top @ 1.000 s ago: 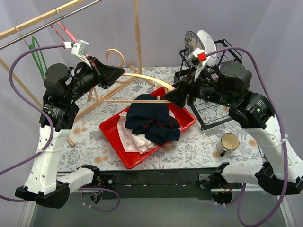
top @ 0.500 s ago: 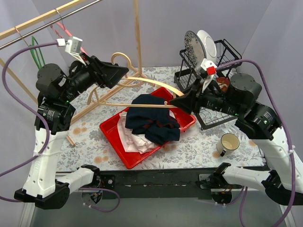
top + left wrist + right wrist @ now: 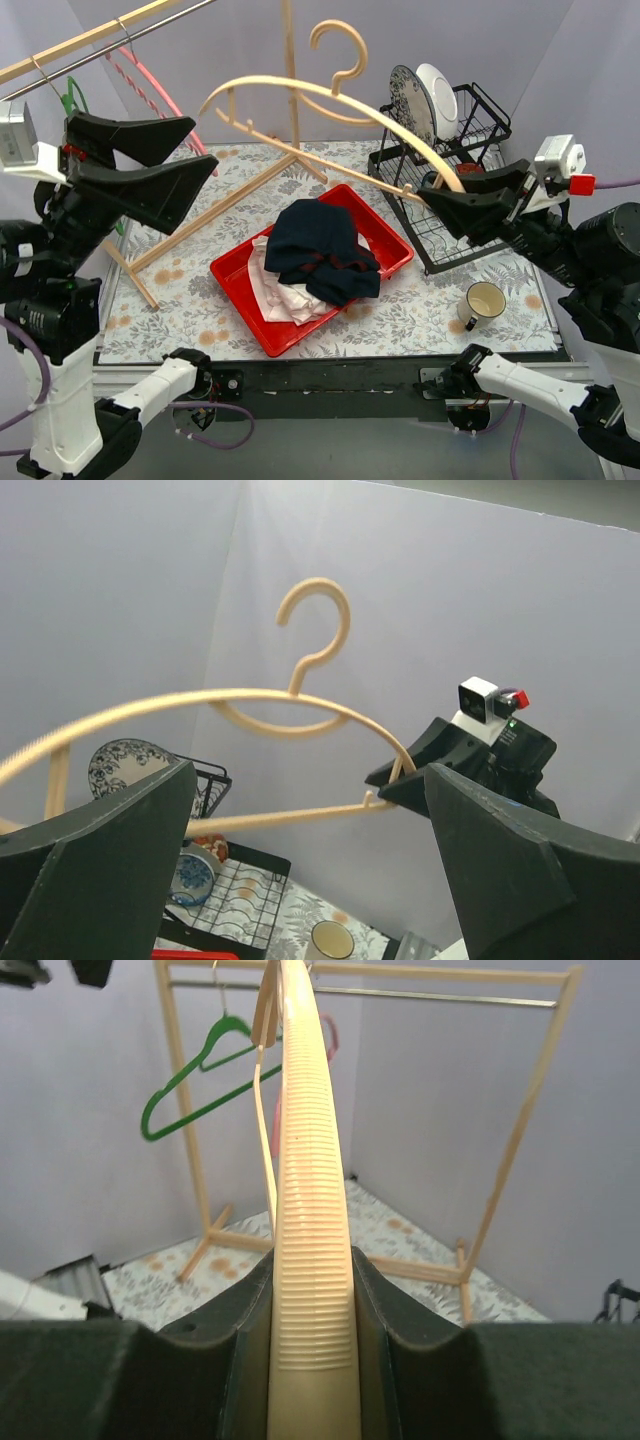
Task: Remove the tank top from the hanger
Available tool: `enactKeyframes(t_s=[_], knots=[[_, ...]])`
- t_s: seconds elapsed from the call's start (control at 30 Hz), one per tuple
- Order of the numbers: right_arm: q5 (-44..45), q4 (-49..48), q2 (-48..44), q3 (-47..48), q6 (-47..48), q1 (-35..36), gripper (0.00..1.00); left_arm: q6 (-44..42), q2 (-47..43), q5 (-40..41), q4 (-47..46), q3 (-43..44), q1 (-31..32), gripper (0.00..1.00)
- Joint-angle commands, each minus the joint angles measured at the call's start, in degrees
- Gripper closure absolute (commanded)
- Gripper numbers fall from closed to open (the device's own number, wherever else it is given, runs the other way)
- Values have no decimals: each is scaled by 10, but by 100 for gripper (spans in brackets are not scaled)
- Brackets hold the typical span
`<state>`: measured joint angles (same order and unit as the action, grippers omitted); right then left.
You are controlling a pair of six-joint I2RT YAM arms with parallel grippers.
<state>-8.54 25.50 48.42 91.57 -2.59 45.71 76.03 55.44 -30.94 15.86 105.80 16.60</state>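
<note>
Above the table point(image 3: 420, 310), the right gripper point(image 3: 432, 203) held one end of the beige hanger point(image 3: 333, 93). Its jaws were narrow and pressed against both sides of the ribbed arm, as the right wrist view showed. The hanger was raised in the air and tilted, with the hook uppermost. Its arc reached from the right gripper toward the left side, and the thin crossbar ran beneath it.

The left gripper point(image 3: 205, 142) stood at the left edge with its jaws wide apart, closed on nothing. Its fingertips were near the hanger's free end. From the left wrist, the hook and arc showed between the two dark fingers, with the right gripper at the far end of the arc.

The tank top point(image 3: 320, 250), dark navy, lay well below the hanger and apart from it. It was crumpled in the red tray point(image 3: 235, 285) at the middle of the table, on top of pale clothes point(image 3: 285, 295).

A black wire rack point(image 3: 450, 250) stood at the right rear with plates point(image 3: 420, 95) upright in it. A mug point(image 3: 484, 302) sat on the table just in front of the rack. At the back left, a wooden rail point(image 3: 100, 35) carried a green hanger point(image 3: 72, 100) and a pink hanger point(image 3: 150, 85).
</note>
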Motion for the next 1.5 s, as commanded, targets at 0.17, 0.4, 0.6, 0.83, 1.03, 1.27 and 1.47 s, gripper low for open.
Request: enactKeyframes(t_s=[0.17,0.4,0.6,0.83,1.03,1.27,1.47], knots=[[157,-96,133,25,90,-1,99,-89,-38,59,80,-71,-1,2],[156,-124,243,69,92,-1,99,-137,-74,62,131,-158,-2,2],[129,-220,346,122,85,-1,99,-149,-134,43,119,-281,-2,2],[157,-276,422,189,99,-1,99,-148,-188,46,101,-371,-2,2],[149,-267,494,279,109,-1,99,-149,-195,49,95,-387,-2,2],[150,-257,573,367,108,-1,99,-149,-191,47,90,-379,-2,2],[152,-319,583,341,107,-1,99,-143,-190,42,86,-380,-2,2]])
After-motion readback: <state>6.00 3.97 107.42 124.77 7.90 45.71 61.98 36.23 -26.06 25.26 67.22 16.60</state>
